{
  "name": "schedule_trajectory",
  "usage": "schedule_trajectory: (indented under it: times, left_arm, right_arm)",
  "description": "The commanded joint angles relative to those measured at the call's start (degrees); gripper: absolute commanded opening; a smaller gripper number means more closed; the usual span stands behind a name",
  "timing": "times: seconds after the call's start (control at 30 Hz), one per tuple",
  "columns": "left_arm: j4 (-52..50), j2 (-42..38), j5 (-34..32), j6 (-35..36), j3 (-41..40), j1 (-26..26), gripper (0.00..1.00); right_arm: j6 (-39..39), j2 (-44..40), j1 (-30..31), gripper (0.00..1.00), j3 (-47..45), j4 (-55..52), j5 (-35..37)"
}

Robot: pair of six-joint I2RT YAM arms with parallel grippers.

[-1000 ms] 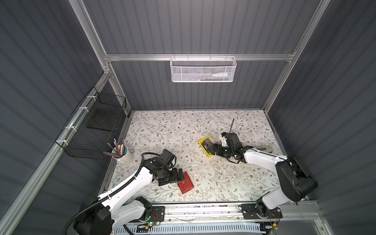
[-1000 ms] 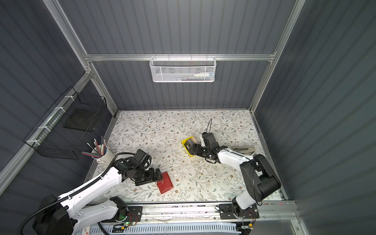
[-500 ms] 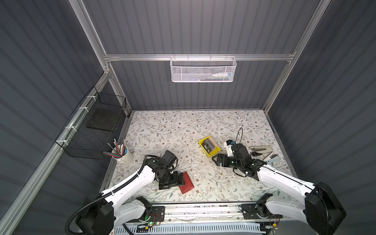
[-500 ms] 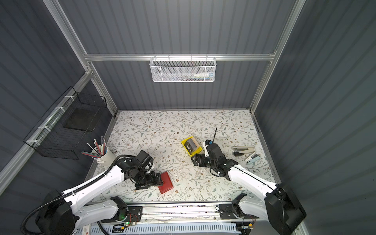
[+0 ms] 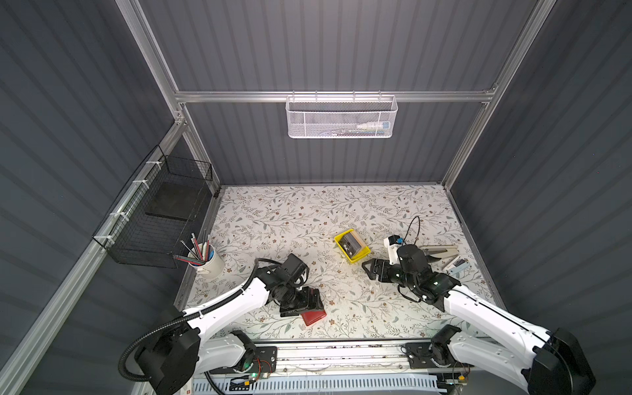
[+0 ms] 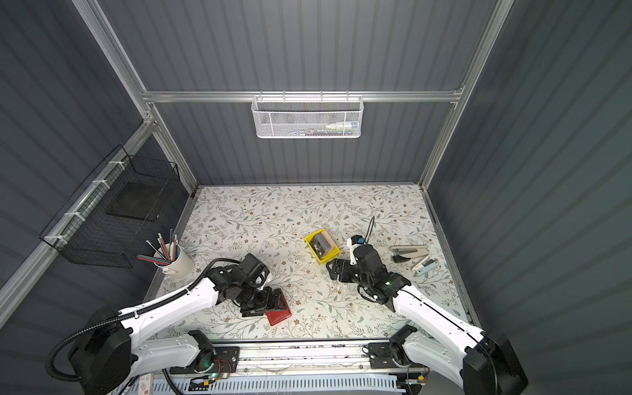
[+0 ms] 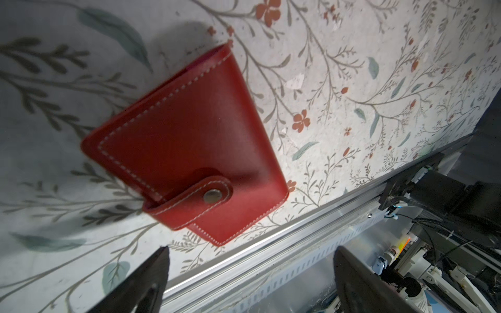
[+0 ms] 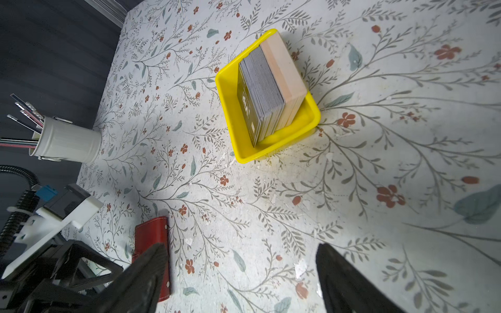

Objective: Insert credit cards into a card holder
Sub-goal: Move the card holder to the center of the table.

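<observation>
Card holder (image 5: 313,316), one only, lies closed on the counter (image 5: 273,219) at about 7 o'clock in both top views; the left gripper (image 5: 307,302) has come over it. The right gripper (image 5: 371,272) has drawn back from the one yellow tray (image 5: 360,259), to its 5 o'clock, so no card is taken yet. Left wrist view: fingers (image 7: 151,276) spread, strap (image 7: 195,200) snapped shut. Right wrist view: fingers (image 8: 146,271) spread, empty; one stack of credit cards (image 8: 268,89) stands in the tray.

card holder (image 5: 313,316): flat on the table (image 5: 307,219), front edge, left of centre.
credit cards (image 5: 352,244): on edge in the tray (image 8: 271,149), mid-table, behind and right of it.
cup (image 5: 211,266): out at the left edge.
</observation>
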Motion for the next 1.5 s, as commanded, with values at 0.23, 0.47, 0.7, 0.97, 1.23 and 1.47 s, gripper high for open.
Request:
schedule_trajectory:
  times: [0.23, 0.47, 0.7, 0.97, 1.23, 1.47]
  left_arm:
    - [12.9, 0.8, 0.1, -4.2, -3.0, -1.2, 0.94]
    - [20.1, 0.0, -2.1, -4.2, -4.7, -1.3, 0.94]
    - [25.3, -1.4, -5.2, -4.5, -7.2, -1.3, 0.93]
    - [26.0, -2.1, -7.9, -6.2, -8.0, -1.3, 0.92]
    - [25.3, -3.9, -9.9, -7.5, -8.5, -1.4, 0.91]
    - [20.0, -1.7, -7.5, -4.2, -5.4, -1.6, 0.9]
  right_arm:
    - [-0.5, -5.0, 0.2, 0.89, -3.3, -2.1, 1.6]
    - [-0.5, -7.0, 0.4, 0.9, -3.9, -2.5, 1.8]
    - [0.5, -7.2, 2.5, 0.9, -4.9, -0.6, 1.8]
    - [-1.2, -4.9, 3.8, 0.92, -4.9, 0.3, 1.5]
    - [-3.1, -3.4, 3.8, 0.92, -4.3, 0.1, 0.1]
    - [-2.4, -4.7, 4.0, 0.92, -3.0, -1.4, -1.5]
